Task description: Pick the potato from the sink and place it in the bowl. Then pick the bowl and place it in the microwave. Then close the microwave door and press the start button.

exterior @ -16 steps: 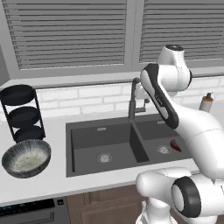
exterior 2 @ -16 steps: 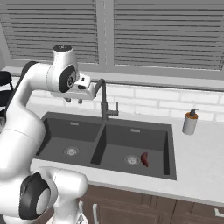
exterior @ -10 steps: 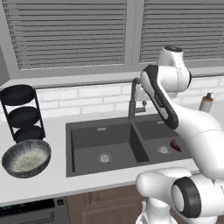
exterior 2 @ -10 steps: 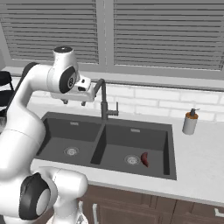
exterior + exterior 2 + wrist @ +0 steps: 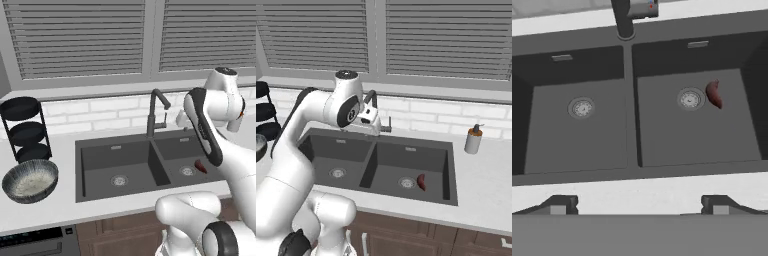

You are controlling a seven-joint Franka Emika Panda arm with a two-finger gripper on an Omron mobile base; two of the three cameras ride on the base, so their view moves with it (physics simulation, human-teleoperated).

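End effector (image 5: 637, 204) hangs with fingers wide apart, empty, high over the sink (image 5: 632, 145), potato (image 5: 714, 94) below-right by the drain (image 5: 689, 99).

My arm (image 5: 306, 130) is showing glossy white rounded shells throughout — each link is swelling into a fat cylindrical joint. Dark grey bands and round black caps are marking the joints, and my gripper (image 5: 637, 204) is ending in two small dark finger tips (image 5: 562, 204) with paler grey pads.
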